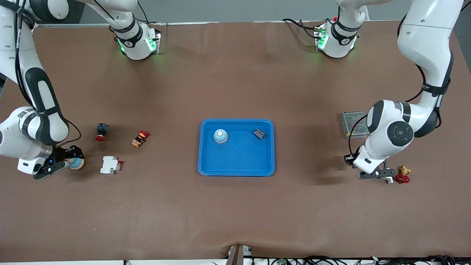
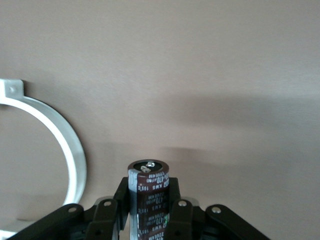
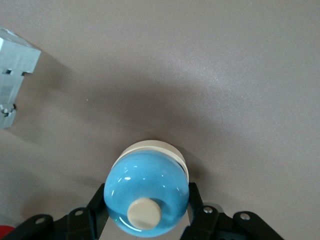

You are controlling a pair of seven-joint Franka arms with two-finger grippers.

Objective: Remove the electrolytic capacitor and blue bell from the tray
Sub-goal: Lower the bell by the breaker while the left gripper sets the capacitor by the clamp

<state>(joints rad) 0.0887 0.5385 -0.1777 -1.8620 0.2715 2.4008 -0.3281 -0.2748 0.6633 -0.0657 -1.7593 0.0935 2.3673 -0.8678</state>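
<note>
A matte brown sheet is covering the tabletop (image 1: 235, 206), lying smooth apart from faint creases, with a grey wall edging the side where the two glossy white arms are bolted down. The right end effector (image 1: 68, 162), low near the tabletop's edge at the right arm's end, is clamping its black fingers (image 3: 197, 207) around a glossy sky-blue domed bell with a cream push button and cream base (image 3: 148, 199). The left end effector (image 1: 379, 176), low near the edge at the left arm's end, is gripping a dark brown cylindrical capacitor with a silvery metal top and printed sleeve (image 2: 149, 197), which is standing upright between its fingers (image 2: 178, 215). A shallow blue plastic rectangular tray with rounded corners (image 1: 237, 170) is sitting mid-tabletop, holding a second blue bell (image 1: 220, 135) and one small black block-shaped part (image 1: 259, 134), well apart. Toward the right arm's end three small things are lying: a dark push-button switch with a red cap (image 1: 101, 131), an orange-and-red button part (image 1: 140, 138), and a white boxy plastic circuit breaker (image 1: 110, 165). Toward the left arm's end a perforated silvery metal box (image 1: 353, 124) is resting, and a brass valve with a red handwheel (image 1: 402, 175) is sitting just beside the left end effector. A curved bare-metal band (image 2: 60, 135) is showing in the left wrist view.
</note>
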